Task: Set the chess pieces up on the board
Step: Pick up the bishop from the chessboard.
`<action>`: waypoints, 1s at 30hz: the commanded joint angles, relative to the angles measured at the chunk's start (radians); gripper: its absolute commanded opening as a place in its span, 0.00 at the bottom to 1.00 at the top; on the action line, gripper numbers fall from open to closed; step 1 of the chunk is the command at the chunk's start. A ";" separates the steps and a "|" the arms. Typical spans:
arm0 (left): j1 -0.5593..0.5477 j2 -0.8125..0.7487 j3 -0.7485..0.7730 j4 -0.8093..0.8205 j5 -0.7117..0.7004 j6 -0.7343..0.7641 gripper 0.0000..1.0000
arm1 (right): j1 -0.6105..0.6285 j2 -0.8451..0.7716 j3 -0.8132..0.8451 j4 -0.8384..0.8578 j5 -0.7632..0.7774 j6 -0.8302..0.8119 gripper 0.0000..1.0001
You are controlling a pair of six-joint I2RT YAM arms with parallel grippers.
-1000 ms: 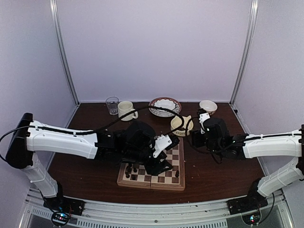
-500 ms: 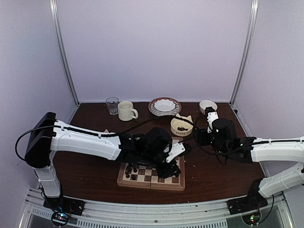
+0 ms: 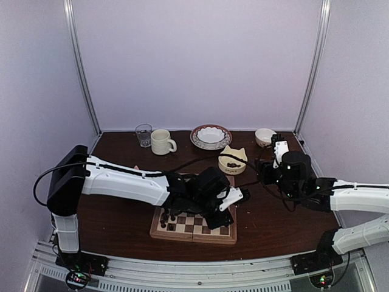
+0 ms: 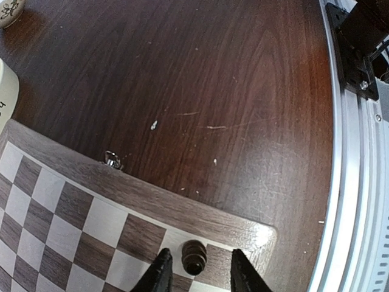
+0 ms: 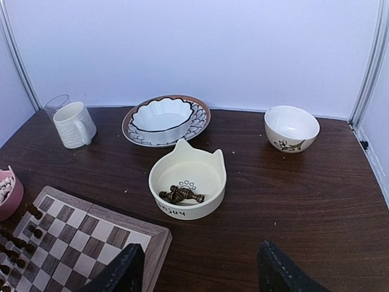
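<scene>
Over the last second the left arm had reached further along the board [image 3: 193,230], bringing the left gripper [image 4: 199,255] to the near right corner. There its fingers [image 4: 163,271] had drawn in around one dark chess piece [image 4: 194,258], which stood upright on the square next to the corner square. A thin strip of board still showed on either side of the piece, so the jaws were apart and not yet pinching it. That looked like a grip about to close, perhaps to shift or straighten this piece.

Other dark pieces [image 3: 169,218] stood clustered on the board's left part. A few more [image 5: 181,194] lay in the cat-eared bowl [image 5: 182,210] beyond the board, so much of the setting-up likely remained.

The right gripper [image 5: 200,246] had pulled back to the right, away from that bowl. Its fingers were spread wide with nothing between them.
</scene>
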 commanded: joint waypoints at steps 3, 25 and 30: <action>-0.004 0.028 0.041 -0.027 -0.007 0.010 0.31 | -0.009 -0.050 -0.033 0.028 0.026 0.003 0.66; -0.004 0.049 0.064 -0.067 -0.037 0.014 0.10 | -0.011 -0.038 -0.029 0.029 0.015 0.001 0.66; -0.005 0.034 0.068 -0.068 -0.052 -0.016 0.07 | -0.012 -0.039 -0.029 0.028 0.013 0.001 0.66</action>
